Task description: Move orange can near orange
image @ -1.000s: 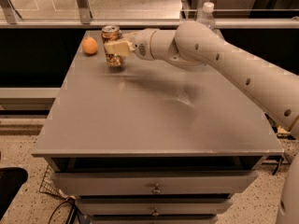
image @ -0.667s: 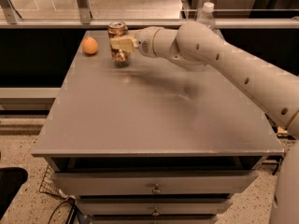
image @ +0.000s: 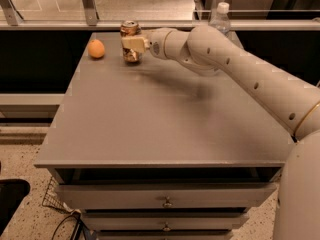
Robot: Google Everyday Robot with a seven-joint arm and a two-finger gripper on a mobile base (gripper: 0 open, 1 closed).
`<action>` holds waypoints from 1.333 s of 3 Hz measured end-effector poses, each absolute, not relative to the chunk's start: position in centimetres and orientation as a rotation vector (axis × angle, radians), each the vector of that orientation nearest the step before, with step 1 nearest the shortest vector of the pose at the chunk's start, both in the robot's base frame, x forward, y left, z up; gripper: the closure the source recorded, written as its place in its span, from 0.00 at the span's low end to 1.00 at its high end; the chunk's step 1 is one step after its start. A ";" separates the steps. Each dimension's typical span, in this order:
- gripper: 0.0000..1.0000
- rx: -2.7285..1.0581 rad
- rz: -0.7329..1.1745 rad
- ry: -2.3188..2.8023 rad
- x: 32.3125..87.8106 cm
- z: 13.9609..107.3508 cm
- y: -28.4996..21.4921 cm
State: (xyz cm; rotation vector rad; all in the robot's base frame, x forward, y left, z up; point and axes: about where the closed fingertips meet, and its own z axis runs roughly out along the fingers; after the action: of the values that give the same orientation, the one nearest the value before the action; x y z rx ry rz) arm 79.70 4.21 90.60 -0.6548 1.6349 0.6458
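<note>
The orange can (image: 130, 30) stands upright at the far left of the grey table (image: 165, 114), its silver top showing above my fingers. My gripper (image: 132, 44) reaches in from the right and is shut on the can's middle. The orange (image: 96, 49) lies on the table a short way to the left of the can, apart from it. My cream arm (image: 235, 69) stretches across the table's right side.
A clear water bottle with a white cap (image: 220, 17) stands at the far edge behind my arm. A metal rail runs along the back. Drawers (image: 165, 202) sit under the front edge. A wire basket (image: 54, 196) is on the floor at left.
My gripper with the can has shifted slightly right and toward the far edge. The orange has not moved.
</note>
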 end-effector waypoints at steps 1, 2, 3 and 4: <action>1.00 -0.637 0.670 1.623 80.4 88.6 5.1; 0.82 -0.642 0.674 1.624 80.3 88.7 5.4; 0.57 -0.645 0.677 1.623 80.2 88.7 5.7; 0.36 -0.648 0.680 1.623 80.2 88.6 6.0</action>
State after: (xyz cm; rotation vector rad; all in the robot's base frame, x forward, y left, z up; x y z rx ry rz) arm 80.21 5.97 88.65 -0.6477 1.6230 0.6805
